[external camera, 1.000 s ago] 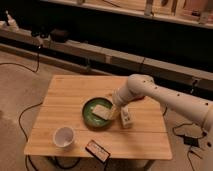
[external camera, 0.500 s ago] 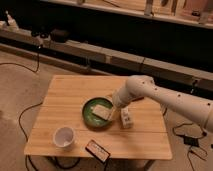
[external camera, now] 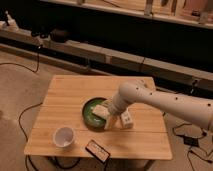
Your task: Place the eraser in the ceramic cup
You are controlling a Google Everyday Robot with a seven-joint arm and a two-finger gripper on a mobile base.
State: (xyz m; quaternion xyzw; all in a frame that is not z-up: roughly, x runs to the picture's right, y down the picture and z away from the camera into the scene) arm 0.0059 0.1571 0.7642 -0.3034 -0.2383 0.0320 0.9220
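Observation:
The eraser (external camera: 97,150), a flat block with a black edge and a pale reddish top, lies near the table's front edge. The ceramic cup (external camera: 64,136), small, round and white, stands upright to the left of the eraser, apart from it. My gripper (external camera: 112,121) hangs at the end of the white arm (external camera: 150,100) that reaches in from the right. It is low over the right rim of the green plate (external camera: 89,116), well behind the eraser and to the right of the cup.
A pale flat slab (external camera: 102,110) lies on the green plate. A white oblong box (external camera: 126,119) sits just right of the gripper. The wooden table (external camera: 70,92) stands on carpet, with cables on the floor and a dark shelf behind.

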